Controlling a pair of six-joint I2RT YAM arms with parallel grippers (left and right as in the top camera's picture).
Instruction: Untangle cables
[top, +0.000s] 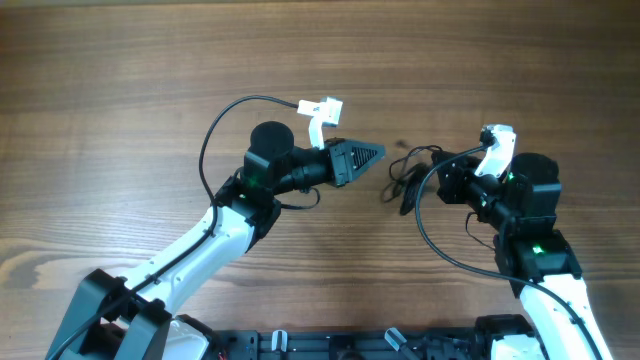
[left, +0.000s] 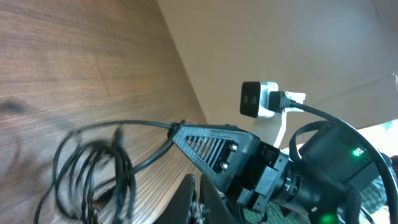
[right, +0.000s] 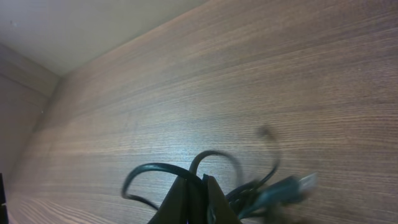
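The cables (top: 403, 163) are thin black wires bunched in a small tangle at the table's middle right. My right gripper (top: 415, 188) is shut on a strand of the cables; the right wrist view shows its fingers (right: 198, 198) pinching a loop, with more strands and a blurred plug end (right: 303, 182) beside them. My left gripper (top: 380, 153) is shut and holds nothing, with its tip just left of the tangle. In the left wrist view its fingers (left: 194, 200) sit low, with the cables (left: 93, 168) to the left and the right gripper (left: 208, 144) ahead.
The wooden table (top: 120, 90) spreads all round. A thicker black cord (top: 215, 135) loops to the left arm's white wrist unit (top: 322, 110). Another cord (top: 435, 235) curves by the right arm, below its white wrist unit (top: 496, 148).
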